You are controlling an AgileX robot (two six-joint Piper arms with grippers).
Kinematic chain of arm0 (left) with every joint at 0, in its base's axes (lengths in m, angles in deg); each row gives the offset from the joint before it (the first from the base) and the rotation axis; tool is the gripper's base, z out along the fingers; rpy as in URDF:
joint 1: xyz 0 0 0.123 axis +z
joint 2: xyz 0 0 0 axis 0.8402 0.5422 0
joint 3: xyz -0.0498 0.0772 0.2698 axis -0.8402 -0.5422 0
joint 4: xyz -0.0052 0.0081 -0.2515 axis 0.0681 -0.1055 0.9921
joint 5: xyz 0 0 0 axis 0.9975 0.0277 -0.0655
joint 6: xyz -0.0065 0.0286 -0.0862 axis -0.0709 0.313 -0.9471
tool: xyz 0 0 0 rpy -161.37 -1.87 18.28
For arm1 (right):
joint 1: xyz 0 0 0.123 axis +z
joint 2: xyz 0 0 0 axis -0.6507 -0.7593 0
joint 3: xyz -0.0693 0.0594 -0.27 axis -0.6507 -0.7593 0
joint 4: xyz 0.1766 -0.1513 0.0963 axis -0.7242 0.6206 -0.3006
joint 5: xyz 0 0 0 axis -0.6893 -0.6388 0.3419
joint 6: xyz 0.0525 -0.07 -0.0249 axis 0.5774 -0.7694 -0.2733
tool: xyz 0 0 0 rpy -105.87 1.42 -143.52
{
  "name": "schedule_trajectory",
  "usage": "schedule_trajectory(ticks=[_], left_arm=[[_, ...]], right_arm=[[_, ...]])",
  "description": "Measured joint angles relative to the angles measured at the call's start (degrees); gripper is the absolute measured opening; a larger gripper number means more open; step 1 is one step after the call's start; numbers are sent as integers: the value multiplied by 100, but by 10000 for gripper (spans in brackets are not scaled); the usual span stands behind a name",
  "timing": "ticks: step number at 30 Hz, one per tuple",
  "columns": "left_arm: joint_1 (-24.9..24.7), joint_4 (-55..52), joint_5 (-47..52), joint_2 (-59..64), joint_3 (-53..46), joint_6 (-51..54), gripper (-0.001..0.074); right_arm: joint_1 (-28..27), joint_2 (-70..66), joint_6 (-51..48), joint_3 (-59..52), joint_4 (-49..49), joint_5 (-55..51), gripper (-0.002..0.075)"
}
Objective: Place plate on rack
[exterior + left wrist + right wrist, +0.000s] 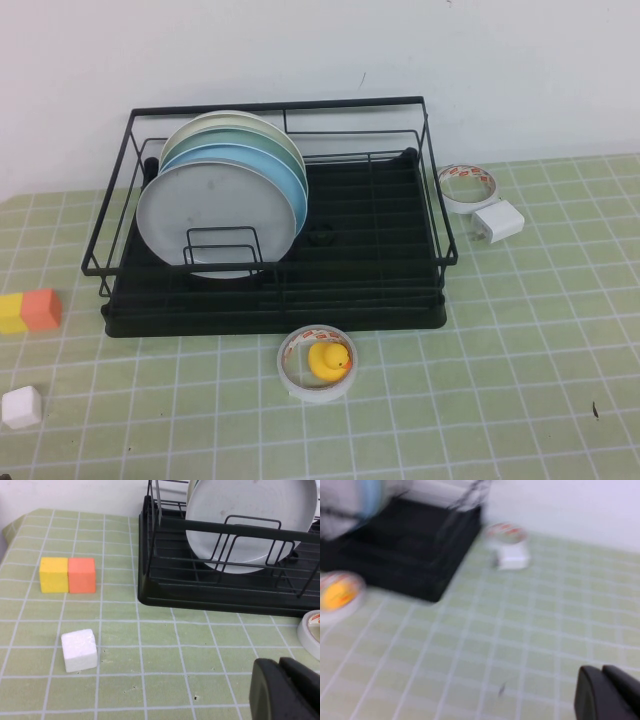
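Note:
The light-grey plate [215,215] stands upright in the black wire rack [380,290], at the front of a row with a light blue plate [270,165] and pale green and cream plates behind it. In the left wrist view the plate [250,525] leans behind the rack's front wires [165,595]. My left gripper [280,667] is shut and empty, high over the mat in front of the rack's left end. My right gripper [601,672] is shut and empty over the mat, to the right of the rack [410,555]. Neither arm shows in the high view.
A tape roll with a yellow duck [318,362] lies just in front of the rack. Another tape roll [468,186] and a white adapter [498,221] sit to its right. Yellow and orange blocks [30,311] and a white cube [21,407] lie at the left.

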Motion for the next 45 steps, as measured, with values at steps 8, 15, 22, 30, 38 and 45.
schedule_trajectory(ticks=[8, 15, 22, 30, 38, 45], left_arm=[[0, 10, 0, 0, 0, 0, -2], [0, 10, 0, 0, 0, 0, -2], [0, 21, 0, 0, 0, 0, -2], [0, 21, 0, 0, 0, 0, -2], [0, 28, 0, 0, 0, 0, -2], [0, 28, 0, 0, 0, 0, -2]], right_arm=[[-1553, 53, 68, -1124, -102, 1850, -2], [-1983, 556, 79, -1493, -178, 2129, -2], [-2017, 743, 105, -1876, -190, 2150, -2], [-2017, 743, 115, -1878, -197, 1683, -2], [-2017, 743, -209, -1844, -408, 1458, -2], [-2017, 743, -687, -1832, -683, 1377, -2]])
